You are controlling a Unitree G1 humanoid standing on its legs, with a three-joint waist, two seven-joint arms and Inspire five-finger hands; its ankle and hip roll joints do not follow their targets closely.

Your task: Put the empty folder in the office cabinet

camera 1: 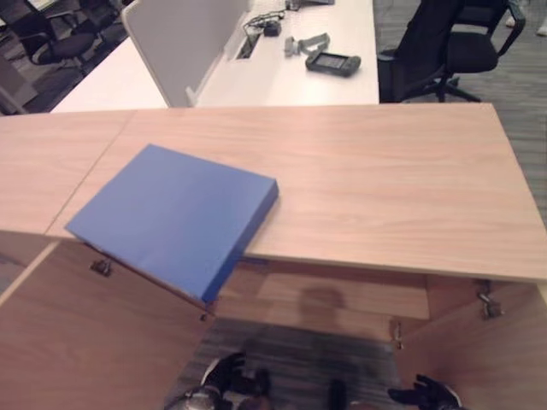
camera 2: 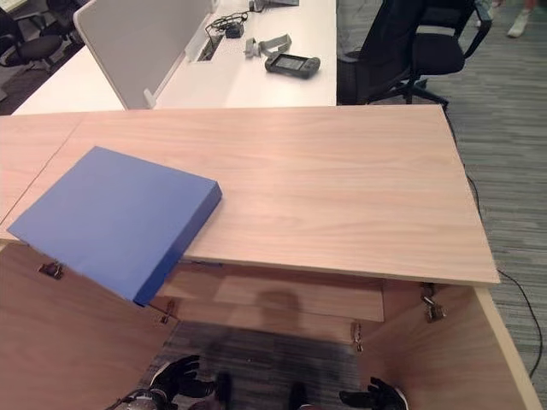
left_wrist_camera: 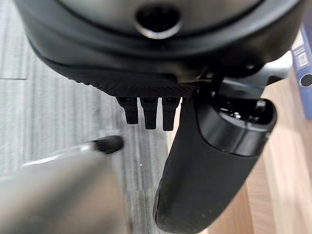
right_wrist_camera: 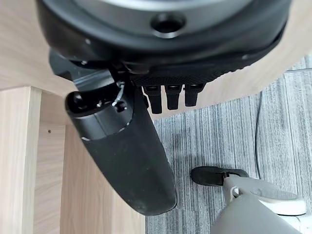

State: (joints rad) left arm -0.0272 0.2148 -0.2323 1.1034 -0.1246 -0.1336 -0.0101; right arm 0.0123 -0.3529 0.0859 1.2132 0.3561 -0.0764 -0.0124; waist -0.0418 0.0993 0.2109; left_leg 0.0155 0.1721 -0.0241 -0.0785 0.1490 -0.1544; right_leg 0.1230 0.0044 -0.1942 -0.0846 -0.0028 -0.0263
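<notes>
The blue folder [camera 1: 175, 218] lies flat on the counter [camera 1: 367, 179], which is the cabinet's top, at its left front edge. One corner juts out over the open cabinet [camera 1: 333, 295], probably so a hand can get under it. Both cabinet doors stand open; another blue folder partly shows inside. The left hand [camera 1: 224, 376] and right hand [camera 1: 427, 395] hang low before the opening, fingers relaxed and apart, holding nothing. The folder is not yet grasped.
</notes>
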